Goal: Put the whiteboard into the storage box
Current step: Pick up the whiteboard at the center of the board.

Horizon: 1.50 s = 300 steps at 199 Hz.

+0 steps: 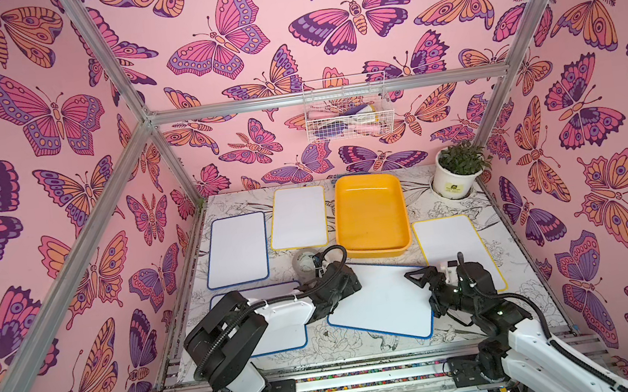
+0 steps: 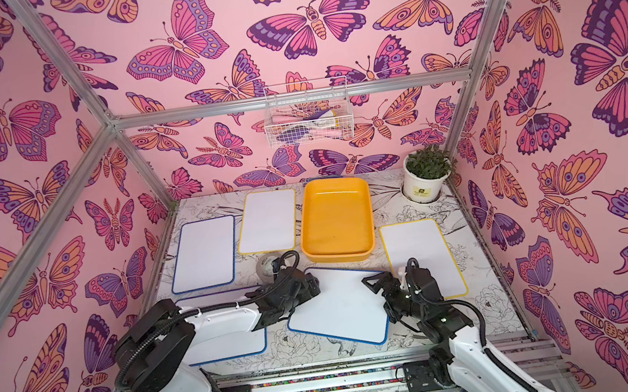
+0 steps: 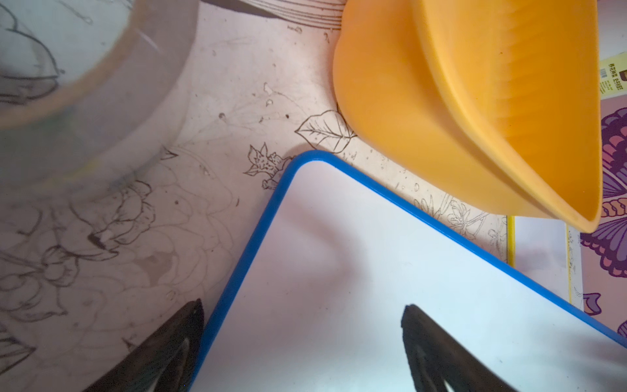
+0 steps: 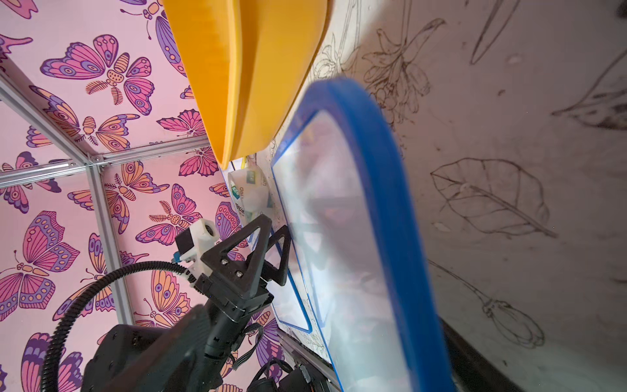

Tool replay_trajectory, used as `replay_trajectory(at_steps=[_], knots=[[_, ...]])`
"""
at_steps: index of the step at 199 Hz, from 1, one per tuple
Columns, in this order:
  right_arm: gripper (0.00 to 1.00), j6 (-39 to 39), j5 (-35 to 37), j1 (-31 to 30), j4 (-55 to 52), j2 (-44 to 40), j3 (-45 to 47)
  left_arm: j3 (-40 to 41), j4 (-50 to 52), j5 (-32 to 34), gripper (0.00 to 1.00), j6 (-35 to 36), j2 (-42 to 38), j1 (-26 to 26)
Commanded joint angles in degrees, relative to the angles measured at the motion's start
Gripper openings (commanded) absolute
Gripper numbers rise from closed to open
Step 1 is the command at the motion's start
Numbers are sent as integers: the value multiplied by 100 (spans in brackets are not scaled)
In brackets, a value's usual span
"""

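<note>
Your left gripper (image 3: 302,353) is released: its fingers (image 3: 159,349) stand wide apart, one over the printed table (image 3: 169,237), the other over the white face, straddling the blue edge of the whiteboard (image 1: 383,310). Your right gripper (image 1: 416,277) sits at that board's opposite edge. From above you see only one finger, and its wrist view is filled by a blurred blue rim, but it is open. The whiteboard lies skewed on the table, its far corner near the storage box (image 1: 376,253) but apart, with a thin strip of table between. A tape roll (image 1: 303,261) crowds your left wrist. Your right arm hides where the whiteboard meets a yellow-framed board (image 1: 456,240)
</note>
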State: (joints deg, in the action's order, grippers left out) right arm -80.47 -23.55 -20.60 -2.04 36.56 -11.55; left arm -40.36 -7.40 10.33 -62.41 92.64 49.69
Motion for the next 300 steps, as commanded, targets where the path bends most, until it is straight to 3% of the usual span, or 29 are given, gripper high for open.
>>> replay_trajectory(at_steps=[1,70,106,152,184,220,300], knots=[[88,91,73,10,-40,-240,-313,434,1218,-1457,93,-465,441,199],[59,223,314,10,-42,-906,-128,371,1294,-1454,93,-474,435,199],[39,308,310,12,-69,-918,-146,354,1299,-1463,92,-490,457,199],[24,610,381,12,-223,-911,-227,345,1300,-1525,92,-592,269,199],[22,760,413,12,-297,-905,-364,362,1391,-1495,92,-647,-67,199],[10,776,352,13,-283,-957,-443,347,1540,-1416,92,-676,-471,199],[5,1131,368,12,-968,-1059,-1246,-8,2394,-965,91,-459,-1530,208]])
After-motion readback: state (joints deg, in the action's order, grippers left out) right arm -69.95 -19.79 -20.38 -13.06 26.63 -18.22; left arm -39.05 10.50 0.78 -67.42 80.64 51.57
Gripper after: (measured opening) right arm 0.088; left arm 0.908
